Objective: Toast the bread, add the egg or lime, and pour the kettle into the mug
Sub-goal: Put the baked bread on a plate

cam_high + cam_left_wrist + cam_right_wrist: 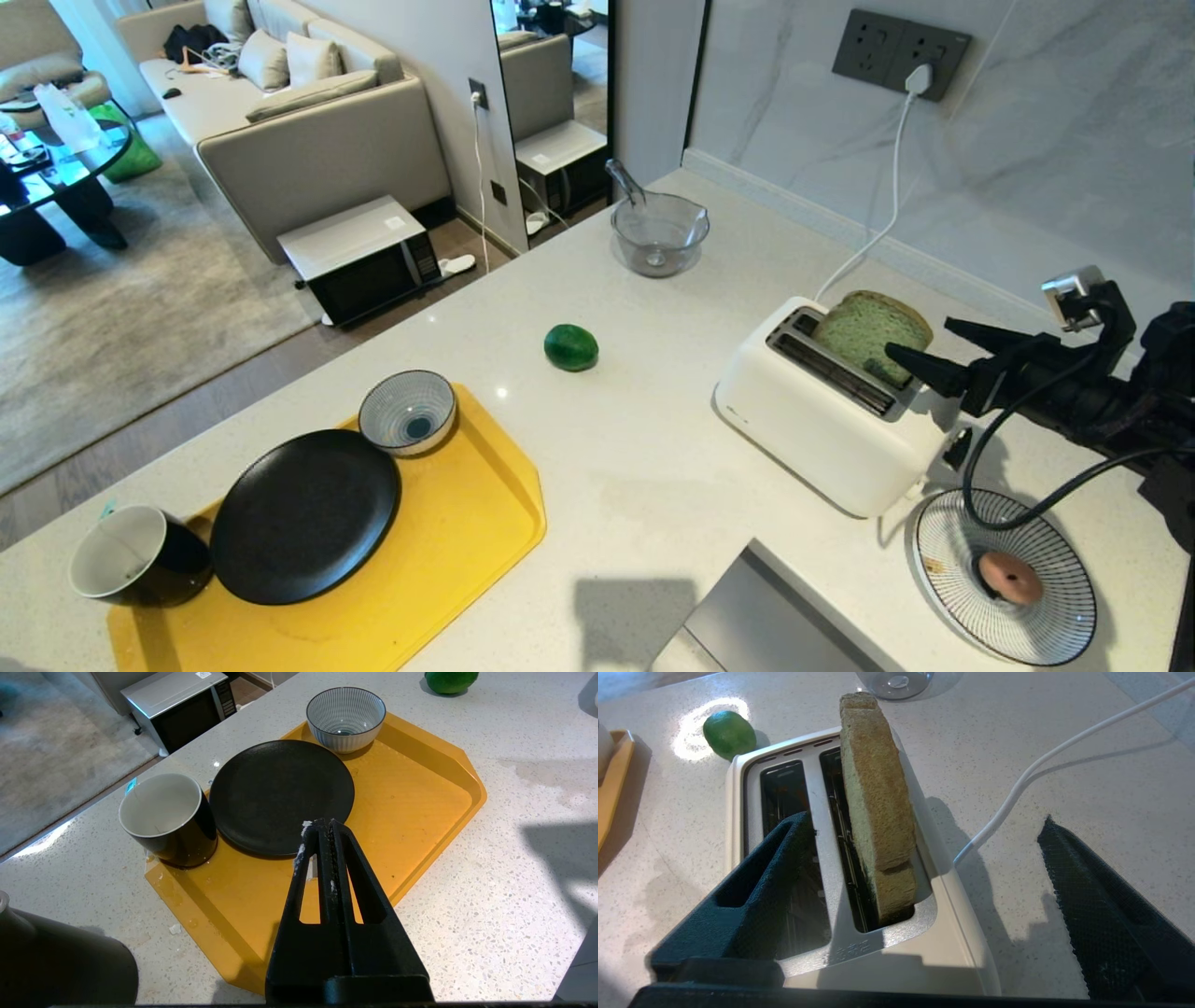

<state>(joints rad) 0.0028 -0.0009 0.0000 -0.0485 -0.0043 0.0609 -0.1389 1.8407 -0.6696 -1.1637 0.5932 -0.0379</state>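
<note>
The pale green bread (868,331) stands upright in the far slot of the white toaster (812,420), sticking well out. My right gripper (920,339) is open at the toaster's right end, level with the slice and holding nothing. From the right wrist, the bread (873,798) lies between the wide fingers of the right gripper (925,819). The lime (570,347) lies on the counter. A tan-pink egg (1006,577) rests on a striped plate (1055,616). The mug (131,555) stands at the tray's corner. My left gripper (321,823) hangs shut over the tray, and the kettle (56,961) shows as a dark body beside it.
A yellow tray (467,551) carries a black plate (303,513) and a striped bowl (408,411). A glass bowl (659,233) stands at the back. The toaster's white cable (878,233) runs to the wall socket. The counter edge drops off at left.
</note>
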